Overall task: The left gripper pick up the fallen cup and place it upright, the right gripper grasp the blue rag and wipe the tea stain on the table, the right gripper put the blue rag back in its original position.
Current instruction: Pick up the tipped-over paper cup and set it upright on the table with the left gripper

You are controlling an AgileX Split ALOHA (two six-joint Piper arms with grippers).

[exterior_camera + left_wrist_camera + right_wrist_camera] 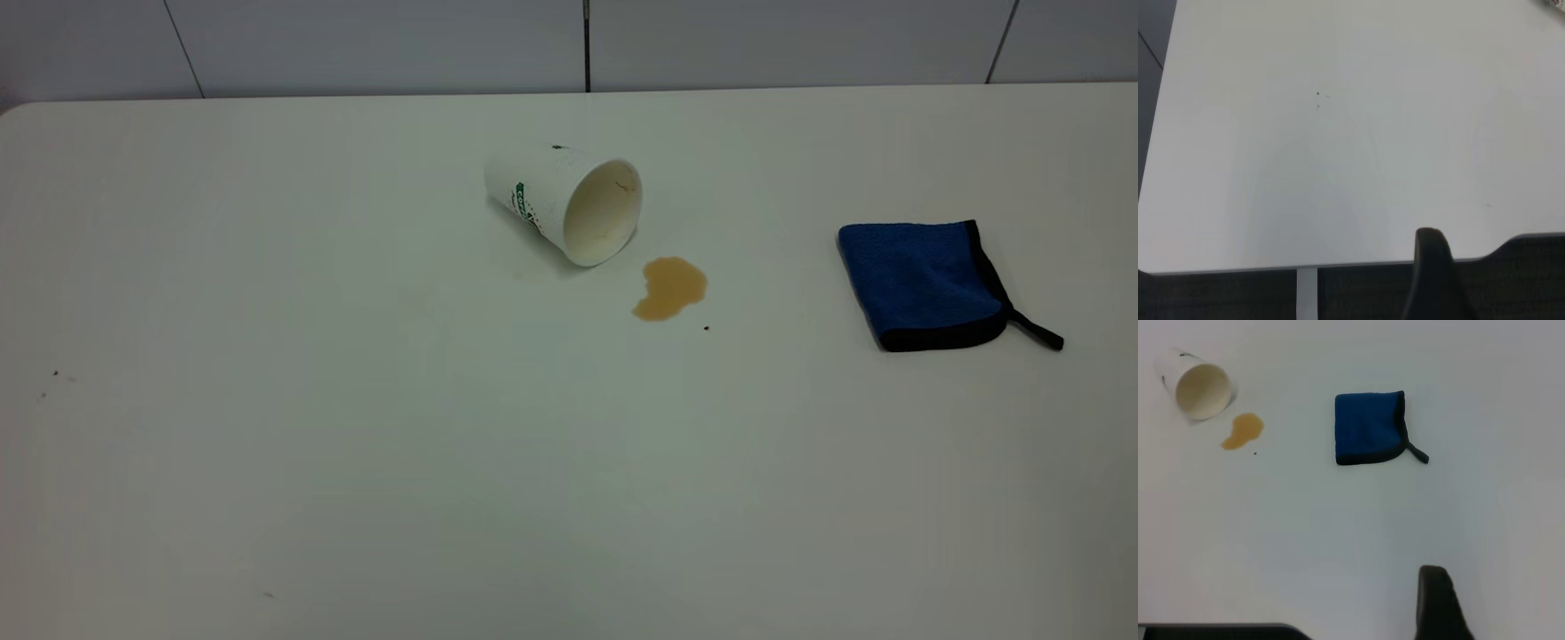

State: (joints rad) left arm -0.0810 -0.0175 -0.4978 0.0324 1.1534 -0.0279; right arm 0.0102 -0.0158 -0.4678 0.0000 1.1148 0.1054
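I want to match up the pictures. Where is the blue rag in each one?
Exterior view: the blue rag lies flat at the right, apart from everything.
Left wrist view: not in it.
Right wrist view: the rag sits near the upper middle.
Shared landmark: the tea stain beside the cup, on the rag's side without the loop.

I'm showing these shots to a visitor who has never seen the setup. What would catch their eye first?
Probably the cup lying on its side near the middle of the table, its mouth turned toward the tea stain, a small brown puddle just beside the rim. Next, the blue rag, lying flat and apart to the right of the stain, stands out sharply against the white top. Neither arm has reached in; only one dark finger of each gripper shows at the table's edge in the wrist views.
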